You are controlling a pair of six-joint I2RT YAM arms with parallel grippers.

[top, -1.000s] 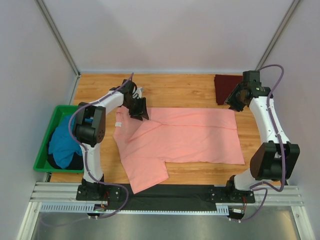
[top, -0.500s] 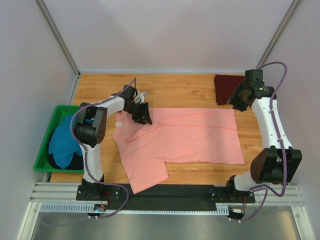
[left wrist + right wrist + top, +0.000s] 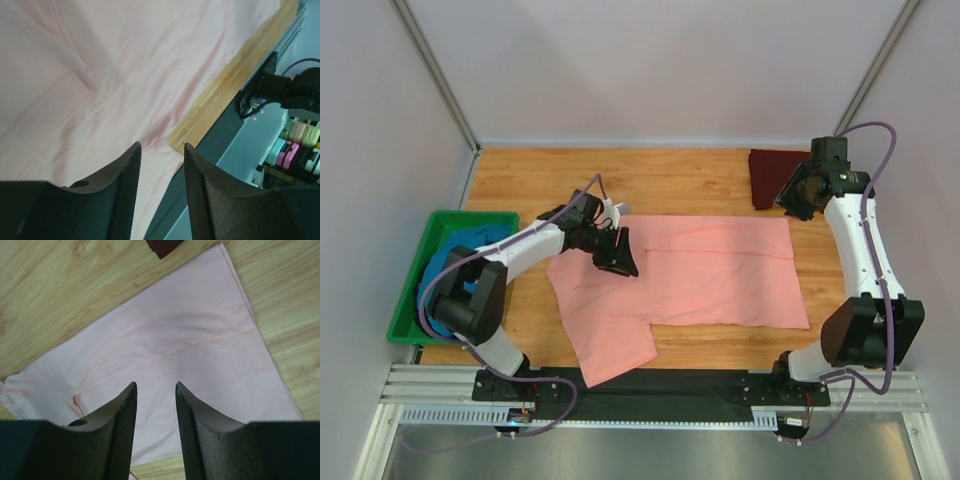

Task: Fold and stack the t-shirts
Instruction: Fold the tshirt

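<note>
The salmon-pink cotton t-shirt (image 3: 710, 275) lies spread on the wooden table (image 3: 670, 175); the left gripper (image 3: 622, 260) hovers above its left part, jaws apart, empty; the right gripper (image 3: 795, 196), likewise parted and empty, hangs near its far right corner.

Right gripper (image 3: 154, 386) at 6 o'clock: two dark ribbed fingers (image 3: 117, 430) apart, nothing between them, above the cloth. Salmon-pink t-shirt (image 3: 175, 335) fills the centre, flat on the wooden table (image 3: 60, 295). Its corner points to 1 o'clock, and a straight edge runs from there down to 4 o'clock. A long crease crosses it from 8 o'clock to 3 o'clock. Small reddish mark on the cloth at 8 o'clock, just left of the left finger. Dark maroon t-shirt (image 3: 162, 246) at 12 o'clock, only a tip showing, near the pink edge with wood between. Bare wood at 10 and 3 o'clock.
</note>
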